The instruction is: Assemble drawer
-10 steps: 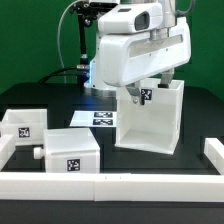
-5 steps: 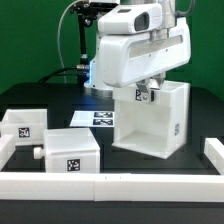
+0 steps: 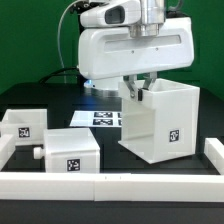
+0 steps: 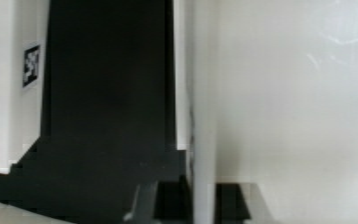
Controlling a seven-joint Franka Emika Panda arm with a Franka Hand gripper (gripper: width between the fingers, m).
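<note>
The main risk is the casing (image 3: 160, 122) slipping or swinging in the grip. The fingers (image 3: 132, 93) hold only one thin wall at its top rim, off-centre, so the weight of the box could twist it loose. A skewed box could also catch on the tabletop (image 3: 195, 110) or knock the nearest tray when moved.

The fingers are closed on that wall. In the wrist view the white wall runs straight down between the two dark fingers (image 4: 155, 203), with the shadowed inside of the box beside it.

The casing is a tall white plastic box, open at the top. It has smooth walls and a small black-and-white square tag low on the side facing the camera. It sits at the exterior view's right, turned corner-on and looking slightly tilted. Whether its base touches the tabletop is unclear.

Two shallower white trays (image 3: 72, 152) lie close together at the exterior view's left, with the marker board (image 3: 98, 118) between them and the casing.
</note>
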